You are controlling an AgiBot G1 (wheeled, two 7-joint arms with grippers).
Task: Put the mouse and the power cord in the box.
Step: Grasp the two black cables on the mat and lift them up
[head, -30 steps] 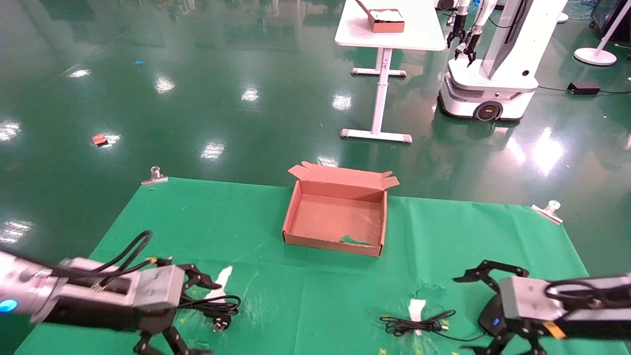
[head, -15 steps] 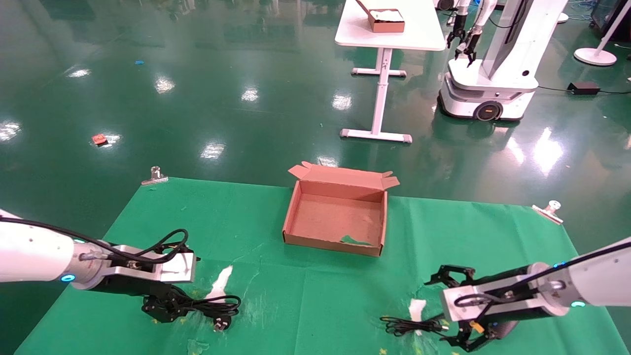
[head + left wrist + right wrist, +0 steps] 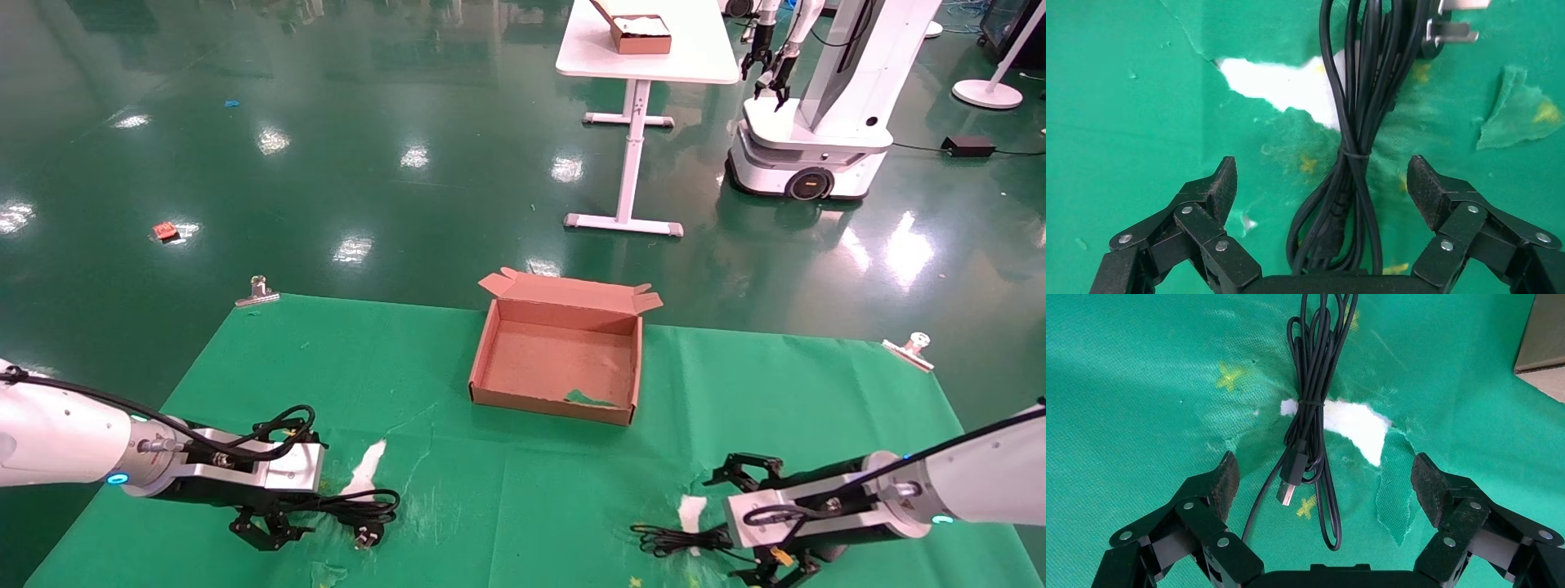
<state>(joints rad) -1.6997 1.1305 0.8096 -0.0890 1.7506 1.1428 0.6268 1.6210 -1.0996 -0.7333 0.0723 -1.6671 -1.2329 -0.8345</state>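
The reddish-brown box (image 3: 556,359) lies with its top uncovered at the middle of the green cloth, a green scrap at its near rim. The power cord (image 3: 359,508) is a tied black bundle (image 3: 1358,153) with its pronged plug (image 3: 1447,29) at the far end. My left gripper (image 3: 306,502) is low over it, open, fingers either side of the bundle's near loops (image 3: 1321,184). My right gripper (image 3: 723,529) is open over the mouse's thin cable (image 3: 678,539), whose USB plug (image 3: 1289,478) lies between the fingers (image 3: 1324,481). The mouse body is hidden under the right arm.
The cloth is torn, with white patches (image 3: 366,469) beside the power cord and another patch (image 3: 1355,425) under the mouse cable. Metal clips (image 3: 257,291) hold the cloth's far corners. Farther off stand a white table (image 3: 645,49) and another robot (image 3: 817,122).
Both arms have come down to the cloth. The left gripper dropped over the power cord. The right gripper moved left and down over the mouse cable, covering the mouse.
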